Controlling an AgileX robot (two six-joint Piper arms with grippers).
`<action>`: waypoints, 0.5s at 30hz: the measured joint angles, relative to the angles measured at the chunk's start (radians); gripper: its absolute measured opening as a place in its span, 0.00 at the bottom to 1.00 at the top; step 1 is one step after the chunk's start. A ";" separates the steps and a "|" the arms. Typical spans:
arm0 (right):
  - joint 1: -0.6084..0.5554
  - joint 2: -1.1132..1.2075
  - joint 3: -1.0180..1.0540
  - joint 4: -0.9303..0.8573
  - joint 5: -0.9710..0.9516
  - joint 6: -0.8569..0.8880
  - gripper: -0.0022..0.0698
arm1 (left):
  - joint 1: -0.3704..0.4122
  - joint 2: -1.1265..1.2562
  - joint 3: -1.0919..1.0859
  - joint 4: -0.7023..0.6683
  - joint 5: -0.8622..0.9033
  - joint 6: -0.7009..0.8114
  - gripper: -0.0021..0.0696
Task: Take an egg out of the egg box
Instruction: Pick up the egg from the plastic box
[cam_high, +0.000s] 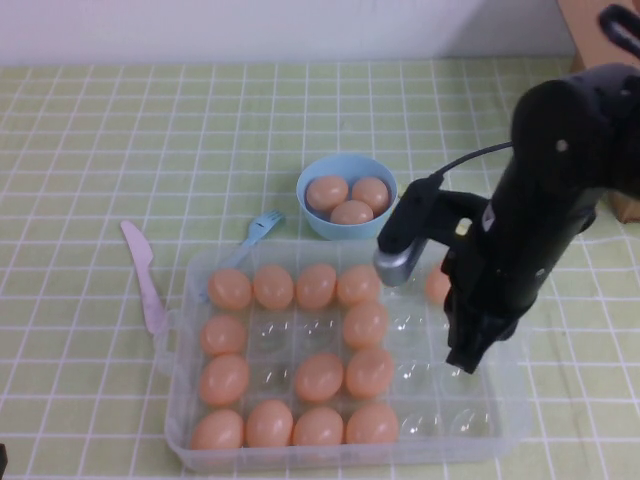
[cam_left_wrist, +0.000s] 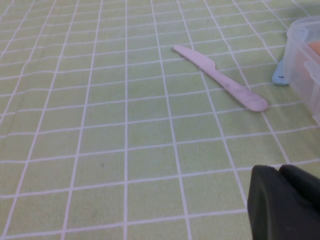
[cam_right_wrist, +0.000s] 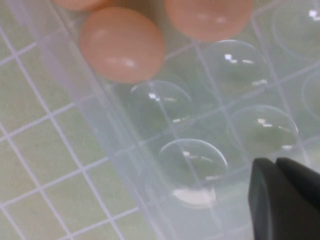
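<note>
My right claw (cam_high: 468, 358) hangs over the egg box (cam_high: 500, 425), fingers pressed together and empty.
Below it I see bare cups on the box's right side; the nearest egg (cam_high: 437, 285) sits at the far edge beyond the claw, with more eggs to its left. My left claw (cam_left_wrist: 285, 205) hovers above the green surface (cam_left_wrist: 100, 150), near a pink knife (cam_left_wrist: 220, 78); I cannot tell its fingers' state.

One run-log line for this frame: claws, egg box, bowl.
right claw: shut, empty, over empty cups in egg box | left claw: off to the side near knife | bowl: three eggs
</note>
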 joint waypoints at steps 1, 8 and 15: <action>0.009 0.019 -0.011 -0.003 0.002 0.012 0.01 | 0.000 0.000 0.000 0.000 0.000 0.000 0.02; 0.090 0.137 -0.110 -0.011 0.008 0.049 0.01 | 0.000 0.000 0.000 0.000 0.000 0.000 0.02; 0.129 0.150 -0.128 -0.011 -0.023 0.029 0.31 | 0.000 0.000 0.000 0.000 0.000 0.000 0.02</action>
